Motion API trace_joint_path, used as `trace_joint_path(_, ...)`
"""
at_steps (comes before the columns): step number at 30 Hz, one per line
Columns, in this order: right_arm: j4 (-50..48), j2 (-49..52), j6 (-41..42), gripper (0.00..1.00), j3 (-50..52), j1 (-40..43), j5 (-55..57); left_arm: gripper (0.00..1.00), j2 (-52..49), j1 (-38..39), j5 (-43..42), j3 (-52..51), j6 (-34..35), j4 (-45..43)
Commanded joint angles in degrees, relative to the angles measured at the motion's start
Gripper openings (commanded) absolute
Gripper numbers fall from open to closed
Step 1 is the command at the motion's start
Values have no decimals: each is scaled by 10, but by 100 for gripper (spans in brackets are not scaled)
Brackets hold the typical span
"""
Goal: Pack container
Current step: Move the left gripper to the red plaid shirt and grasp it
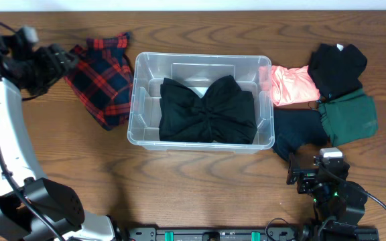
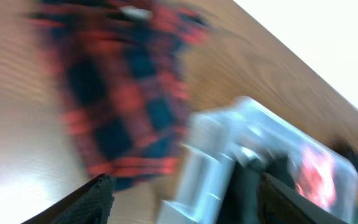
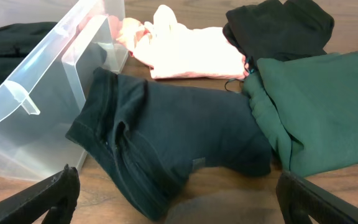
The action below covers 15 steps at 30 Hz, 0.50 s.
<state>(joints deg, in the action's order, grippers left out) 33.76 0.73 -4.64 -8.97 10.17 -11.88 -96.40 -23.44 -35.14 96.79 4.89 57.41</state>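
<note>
The clear plastic container (image 1: 200,67) stands at the table's middle with a black garment (image 1: 208,110) lying in it. It also shows in the left wrist view (image 2: 229,155) and in the right wrist view (image 3: 36,81). My left gripper (image 1: 72,60) is open and empty at the far left, over a red and navy plaid shirt (image 1: 102,84), which is blurred in the left wrist view (image 2: 123,93). My right gripper (image 1: 317,175) is open and empty near the front right, facing a dark navy garment (image 3: 166,137).
To the right of the container lie a pink garment (image 1: 290,85), a black garment (image 1: 337,67), a green garment (image 1: 350,117) and the dark navy one (image 1: 300,130). The pink (image 3: 185,50) and green (image 3: 322,106) ones also show in the right wrist view.
</note>
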Motion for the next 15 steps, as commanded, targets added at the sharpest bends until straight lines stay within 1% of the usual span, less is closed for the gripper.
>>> trace_joint_path(1,1,-3,-1,99,1,-1,-4,71,-6,45,-82,6,-108,22)
trace_joint_path(3,1,-3,-1,99,1,-1,-4,70,-6,69,16,6,-105,32)
trace_joint_path(5,1,-3,-1,99,1,-1,-4,71,-6,76,107,6,-79,31)
trace_joint_path(7,1,-3,-1,99,1,-1,-4,77,-6,65,156,6,-54,27)
trace_joint_path(11,1,-3,-1,99,1,-1,-4,91,-24,14,162,4,-54,15)
trace_joint_path(12,1,-3,-1,99,1,-1,-4,97,-36,-3,160,1,-55,6)
trace_joint_path(13,1,-3,-1,99,1,-1,-4,99,-49,-17,149,-3,-59,-1)
trace_joint_path(15,1,-3,-1,99,1,-1,-4,98,-86,-46,95,-8,-73,-15)
